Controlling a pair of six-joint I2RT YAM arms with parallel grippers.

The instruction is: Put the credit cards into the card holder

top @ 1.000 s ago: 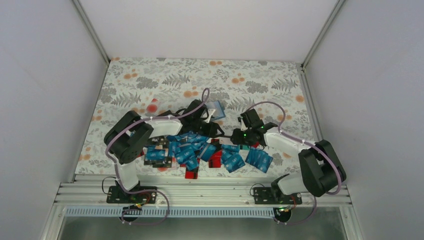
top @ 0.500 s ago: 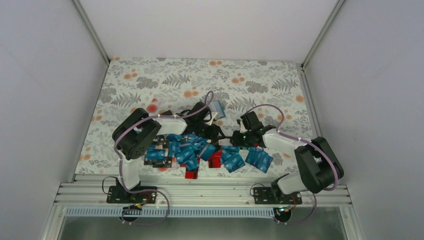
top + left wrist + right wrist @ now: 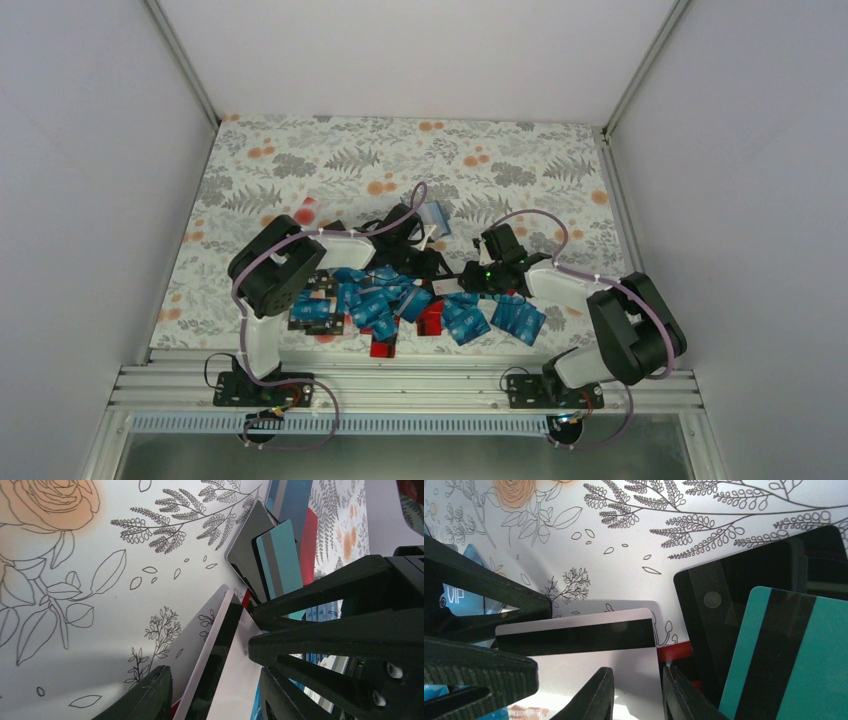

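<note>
At mid-tabletop [image 3: 300, 160], by the far edge of the card pile [image 3: 400, 300], the left tool [image 3: 212, 697] is closing on a white card [image 3: 584, 650] across its edges. The right tool [image 3: 634, 695] straddles that card's corner, but whether it is clamped cannot be told. The holder [image 3: 432, 215] appears to lie just beyond the left wrist. Recommended: confirm the right tool's hold, then enter the holder edge-first and level, since tilt risks jamming.

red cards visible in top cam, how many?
At least 3: one red card mid-pile, a second red card at the pile's near edge, a third partly showing by the right gripper. More may be hidden under the blue cards.
</note>
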